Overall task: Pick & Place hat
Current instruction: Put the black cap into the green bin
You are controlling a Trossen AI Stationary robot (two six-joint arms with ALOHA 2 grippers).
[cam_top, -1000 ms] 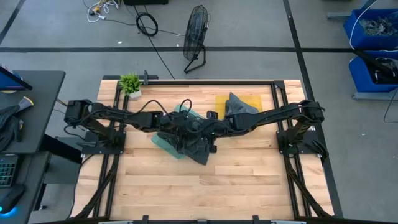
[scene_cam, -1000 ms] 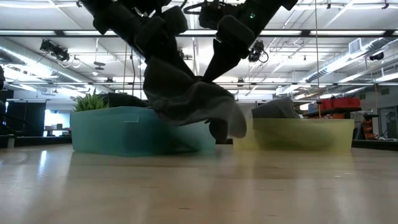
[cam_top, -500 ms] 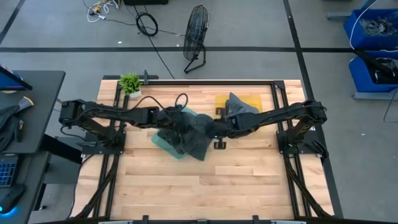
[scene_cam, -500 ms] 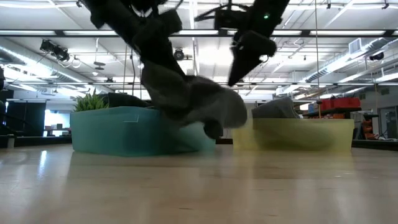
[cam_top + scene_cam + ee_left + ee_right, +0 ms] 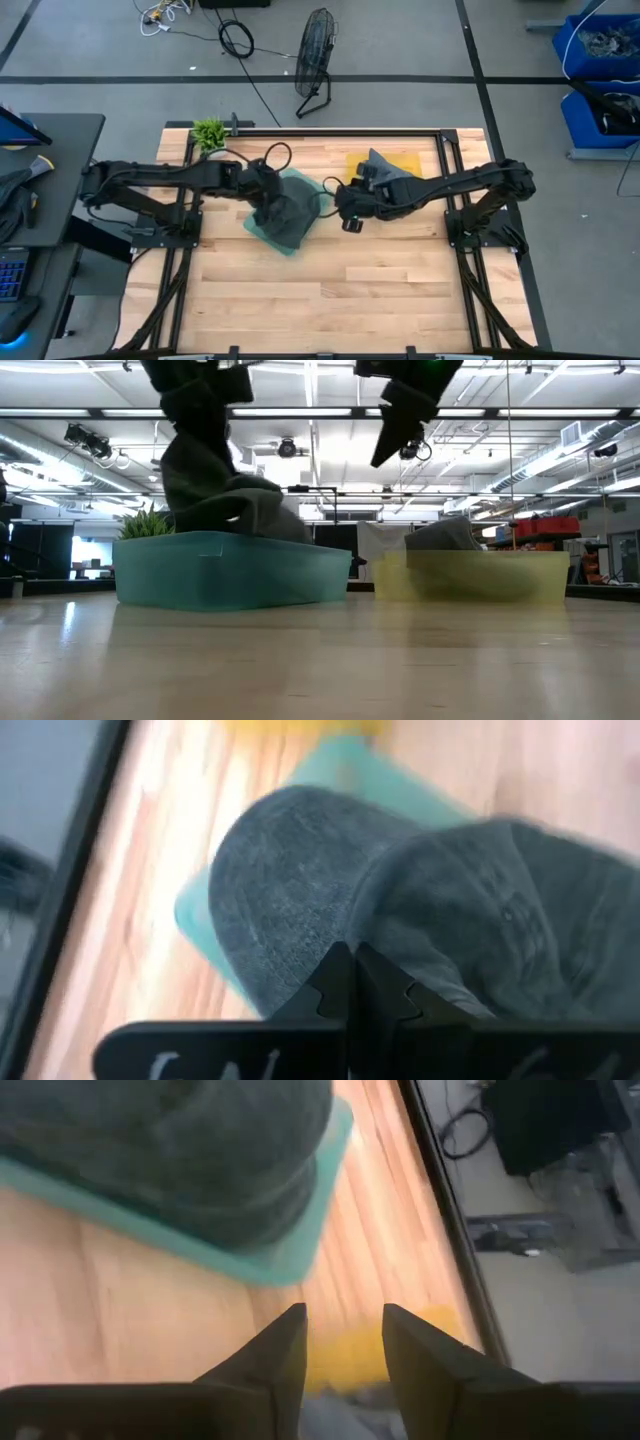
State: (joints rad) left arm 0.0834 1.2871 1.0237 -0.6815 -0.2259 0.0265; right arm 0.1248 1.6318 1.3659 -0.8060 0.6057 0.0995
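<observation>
A grey hat (image 5: 288,212) hangs from my left gripper (image 5: 266,190), which is shut on it over the teal bin (image 5: 254,229) at mid-table. The low view shows the hat (image 5: 215,490) drooping, with its lower part inside the teal bin (image 5: 230,570). My right gripper (image 5: 345,208) stands open just right of the bin, raised above the table (image 5: 388,445), touching nothing. Its wrist view shows bare fingers (image 5: 283,1350) with a gap between them. My left gripper pinches the hat's cloth (image 5: 340,925) between its two shut fingers (image 5: 335,985), at a crease in the top of the hat. It comes from above, slanting from the table's left. The hat hangs slack below the fingers, its lower part (image 5: 255,520) in the teal bin.
A yellow bin (image 5: 411,160) at the back right holds another grey hat (image 5: 385,172). A small green plant (image 5: 209,133) stands at the far left corner. Bare wood lies across the near half of the table (image 5: 330,300).
My right gripper has let go of the hat and drawn back toward the table's right edge. My left gripper has carried the hat toward the left; the hat, which drooped past the teal bin's right side, now hangs over the bin.
</observation>
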